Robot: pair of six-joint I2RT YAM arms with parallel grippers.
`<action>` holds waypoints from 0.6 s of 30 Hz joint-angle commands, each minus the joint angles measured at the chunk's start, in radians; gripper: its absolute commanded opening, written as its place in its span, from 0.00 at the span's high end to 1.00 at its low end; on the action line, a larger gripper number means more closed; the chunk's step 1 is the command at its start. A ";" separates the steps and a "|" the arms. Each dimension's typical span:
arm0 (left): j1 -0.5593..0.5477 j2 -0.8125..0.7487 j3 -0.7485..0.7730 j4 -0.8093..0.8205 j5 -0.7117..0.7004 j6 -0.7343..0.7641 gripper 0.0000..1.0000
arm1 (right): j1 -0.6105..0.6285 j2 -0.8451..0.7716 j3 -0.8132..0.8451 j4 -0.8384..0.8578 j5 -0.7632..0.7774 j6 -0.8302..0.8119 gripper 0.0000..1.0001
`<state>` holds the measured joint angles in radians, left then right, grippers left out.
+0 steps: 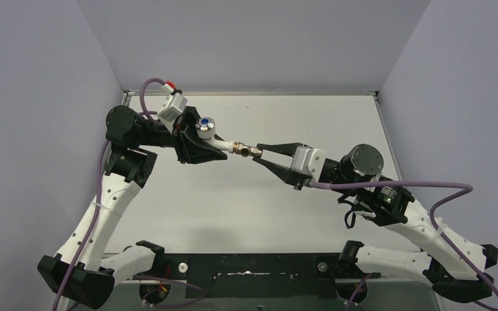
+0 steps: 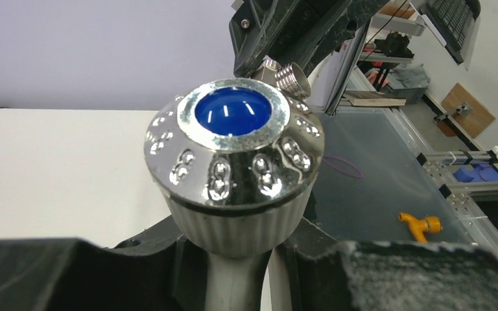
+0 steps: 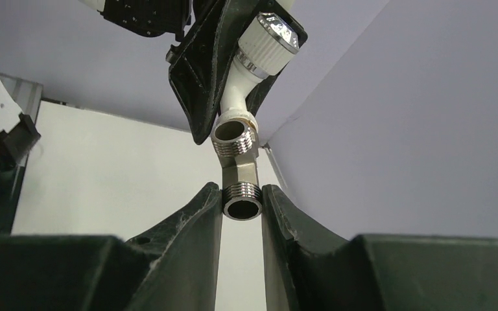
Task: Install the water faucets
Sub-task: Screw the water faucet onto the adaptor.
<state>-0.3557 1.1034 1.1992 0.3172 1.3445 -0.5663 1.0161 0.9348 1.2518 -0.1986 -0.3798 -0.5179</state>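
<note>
White counter (image 1: 253,207). Tap body (image 1: 224,145): probably light, rigid; clamped in left end effector (image 1: 213,144). Threaded fitting (image 3: 240,165): likely slippery metal; pinched by right end effector (image 3: 242,202).

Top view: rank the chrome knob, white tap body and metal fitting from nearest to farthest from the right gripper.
1. metal fitting: clamped between the fingers of the right gripper.
2. white tap body: joined to the fitting, just left of it.
3. chrome knob: farthest, further left and toward the back.
</note>
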 commanded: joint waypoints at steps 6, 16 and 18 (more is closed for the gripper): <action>-0.002 -0.010 0.038 0.098 -0.006 0.036 1.00 | -0.004 -0.015 -0.097 0.243 0.075 0.457 1.00; 0.001 -0.006 0.041 0.135 0.009 0.028 1.00 | -0.001 -0.011 -0.134 0.264 0.155 0.902 1.00; 0.004 -0.006 0.041 0.134 0.001 0.033 1.00 | -0.002 -0.018 -0.151 0.279 0.176 0.974 1.00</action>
<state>-0.3450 1.1049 1.1992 0.3706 1.3685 -0.5453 1.0138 0.9073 1.1332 0.0193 -0.2596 0.2188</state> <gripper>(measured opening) 0.265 0.252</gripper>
